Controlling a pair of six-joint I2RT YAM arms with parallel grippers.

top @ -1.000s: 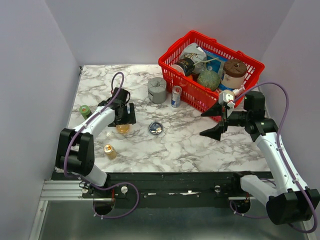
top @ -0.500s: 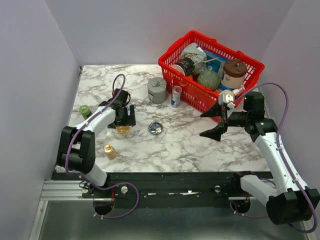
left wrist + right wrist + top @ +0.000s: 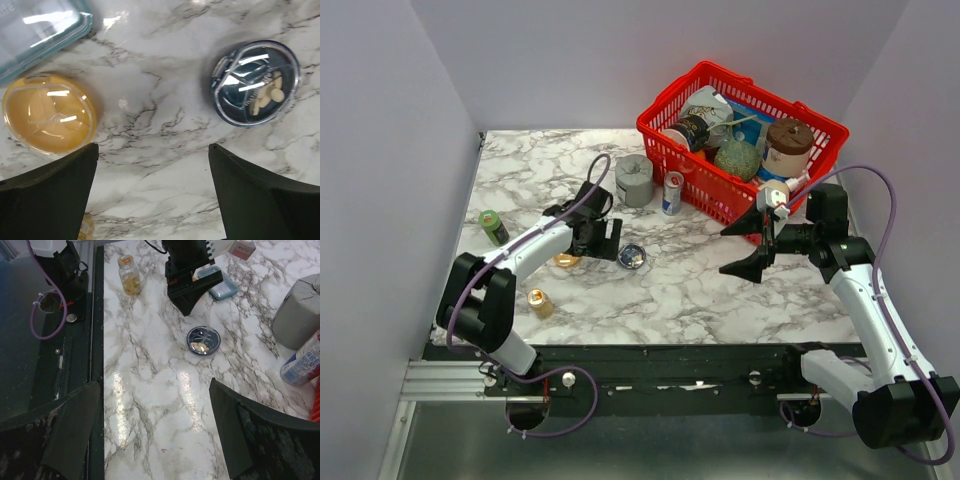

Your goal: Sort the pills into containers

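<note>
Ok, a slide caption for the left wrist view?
Open left gripper hovers over marble table, orange dish to one side, dark blue dish holding pale pills to the other.

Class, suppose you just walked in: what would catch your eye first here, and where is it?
The red basket, piled full, at the table's far right corner. Then two small round dishes left of centre: the orange dish, and the bluish dish holding pale pills.
</note>
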